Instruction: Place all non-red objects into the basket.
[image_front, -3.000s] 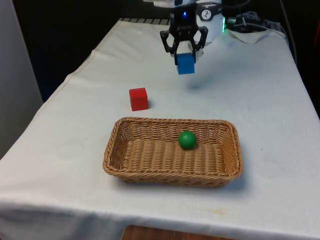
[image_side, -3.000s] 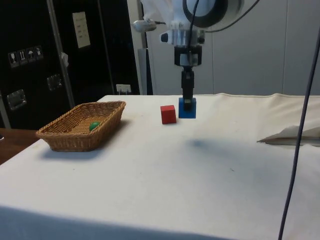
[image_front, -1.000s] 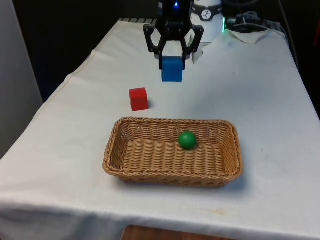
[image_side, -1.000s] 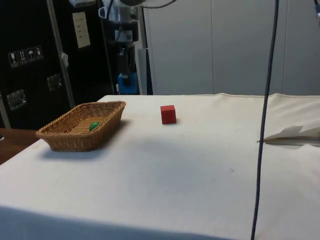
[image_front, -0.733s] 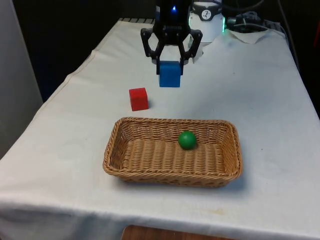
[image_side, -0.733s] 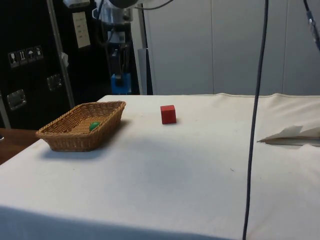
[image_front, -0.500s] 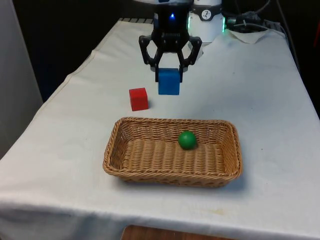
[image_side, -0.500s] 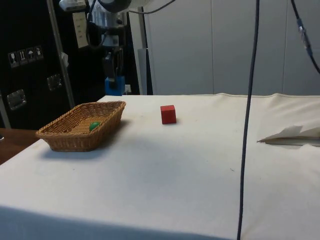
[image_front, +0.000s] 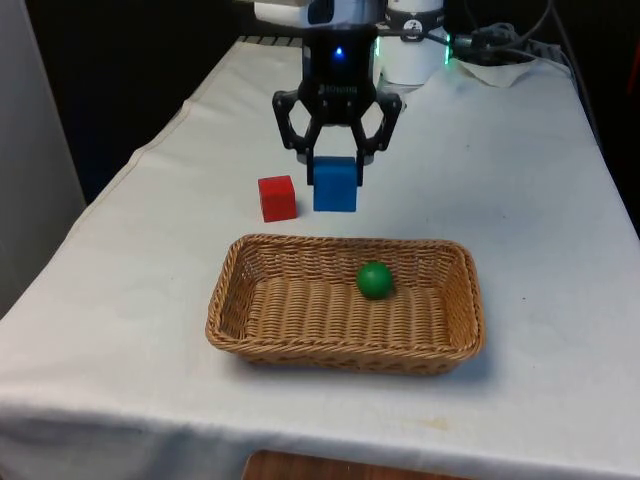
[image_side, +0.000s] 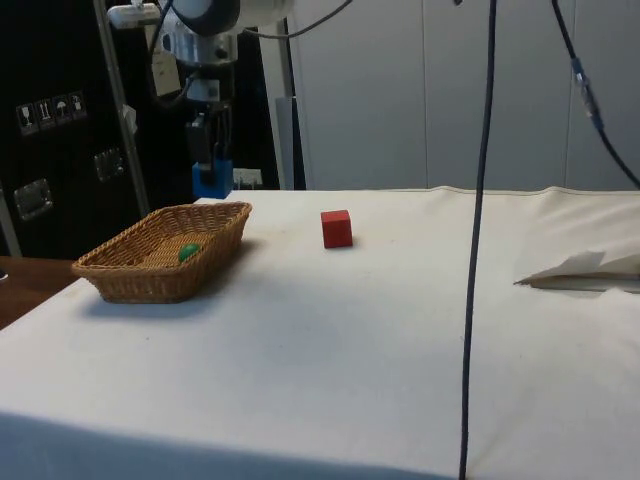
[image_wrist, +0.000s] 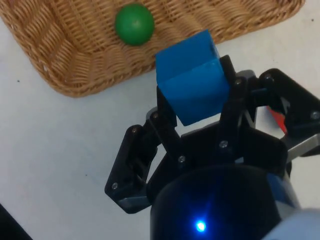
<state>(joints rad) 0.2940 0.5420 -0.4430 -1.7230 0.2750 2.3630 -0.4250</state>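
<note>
The claw (image_front: 336, 172) is clenched on the blue cube (image_front: 334, 184), gripping its upper part so that most of the block hangs below the fingertips, and it holds the cube in the air above the white cloth (image_front: 520, 200). The step in hand is the carry: the cube is lifted clear of the table and is on its way to the wicker basket (image_front: 440, 350), not yet over it. In the wrist view the cube (image_wrist: 192, 82) sits squarely between the black fingers, with the basket's rim (image_wrist: 75, 82) just beyond it and the green ball (image_wrist: 134, 24) lying inside, a little past that rim. In the side view the claw (image_side: 205, 165) hangs just short of the basket's nearer end (image_side: 235, 210), high enough, as far as that angle lets me judge, to pass over the woven wall without catching it. The red cube (image_front: 277, 197) rests on the cloth close beside the claw, on the front view's left, and it is to stay where it is. The green ball is already in the basket, so the blue cube looks to be the last non-red thing to place. The next move calls for travelling on until the cube is over the basket's floor, preferably over the bare weave away from the ball, then lowering a little and letting go.
</note>
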